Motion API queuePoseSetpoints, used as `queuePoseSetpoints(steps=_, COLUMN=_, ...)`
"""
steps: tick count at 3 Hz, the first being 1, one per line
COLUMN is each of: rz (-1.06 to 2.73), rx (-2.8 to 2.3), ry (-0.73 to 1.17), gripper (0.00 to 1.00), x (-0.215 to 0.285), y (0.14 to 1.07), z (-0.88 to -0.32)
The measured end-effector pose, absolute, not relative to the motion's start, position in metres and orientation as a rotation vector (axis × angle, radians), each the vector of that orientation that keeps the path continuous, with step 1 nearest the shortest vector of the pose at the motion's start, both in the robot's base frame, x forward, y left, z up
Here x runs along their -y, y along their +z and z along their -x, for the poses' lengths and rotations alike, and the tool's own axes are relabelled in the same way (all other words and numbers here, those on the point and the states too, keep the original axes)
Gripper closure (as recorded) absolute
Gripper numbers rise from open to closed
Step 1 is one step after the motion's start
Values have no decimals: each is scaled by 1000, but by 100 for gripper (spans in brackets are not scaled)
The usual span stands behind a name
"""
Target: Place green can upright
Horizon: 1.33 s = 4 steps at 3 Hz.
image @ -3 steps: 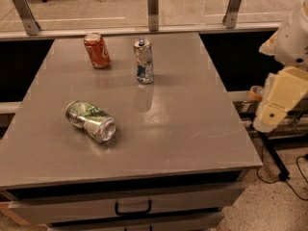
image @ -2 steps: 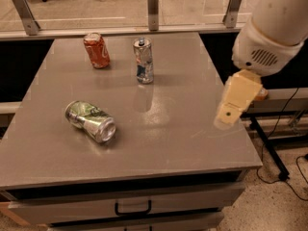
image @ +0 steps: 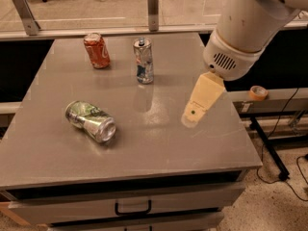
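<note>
The green can lies on its side on the grey table, at the front left, with one silver end turned toward the front right. My gripper is cream-coloured and hangs from the large white arm at the right. It points down and left over the table's right part. It is well to the right of the green can and apart from it, holding nothing that I can see.
A red soda can stands at the back left. A slim silver-and-blue can stands at the back middle. A glass railing runs behind the table. An orange tape roll sits on a ledge to the right. Drawers are below the front edge.
The arm has swung in from the right edge of the view over the table, moving the gripper leftward toward the middle. The cans have not moved.
</note>
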State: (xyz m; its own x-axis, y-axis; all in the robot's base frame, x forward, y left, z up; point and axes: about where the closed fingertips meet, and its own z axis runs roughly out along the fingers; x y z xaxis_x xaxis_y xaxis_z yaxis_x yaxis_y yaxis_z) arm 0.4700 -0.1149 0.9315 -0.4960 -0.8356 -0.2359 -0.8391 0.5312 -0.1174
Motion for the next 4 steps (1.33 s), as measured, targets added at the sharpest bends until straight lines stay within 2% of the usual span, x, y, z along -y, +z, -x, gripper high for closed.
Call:
queuePoseSetpoints(steps=1, rz=1469, rx=-2513, ry=22, gripper=0, x=107, y=931, z=-468)
queuePoseSetpoints(steps=4, rz=1435, rx=-2556, ry=74, gripper=0, x=-10, y=907, z=-437)
